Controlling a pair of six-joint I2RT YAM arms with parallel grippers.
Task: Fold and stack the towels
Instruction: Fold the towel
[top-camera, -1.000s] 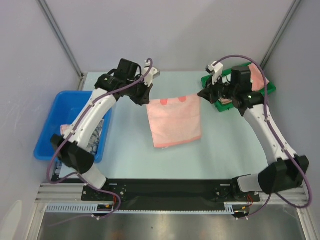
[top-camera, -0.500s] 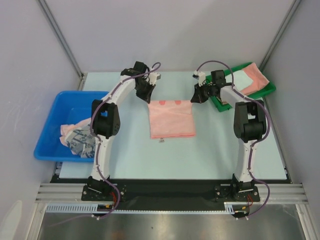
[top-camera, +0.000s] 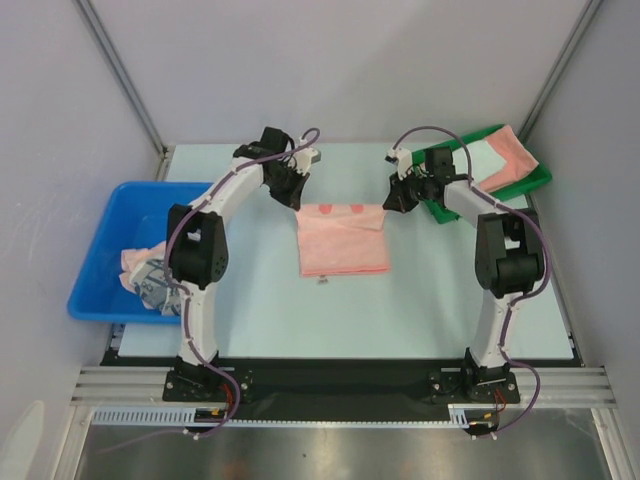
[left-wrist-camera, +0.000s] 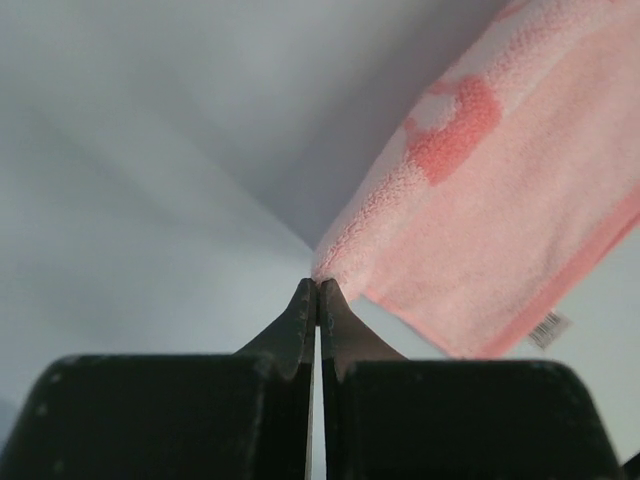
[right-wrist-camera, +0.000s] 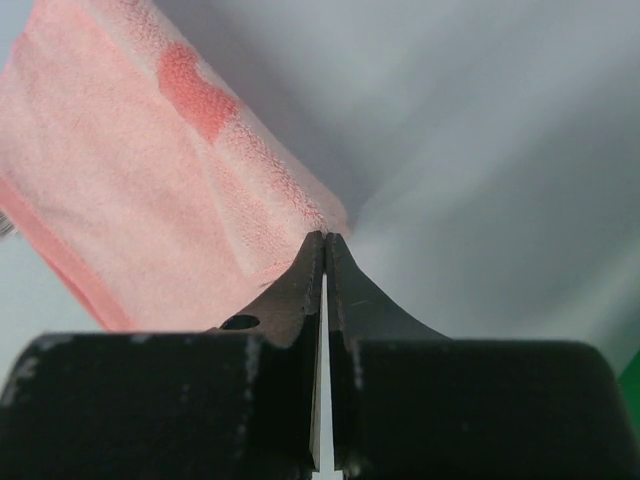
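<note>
Top cam overhead, wrist cams close, all share towel (top-camera: 343, 240)

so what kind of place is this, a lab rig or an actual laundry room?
Most likely a lab test cell. Bare grey walls box in one pale table; the left arm and right arm are bolted to its near edge; towels sit staged in a blue bin and green tray.

The pink towel (left-wrist-camera: 500, 200) runs off the frame's upper right; print on its tag (left-wrist-camera: 548, 328) is too small to read.
</note>
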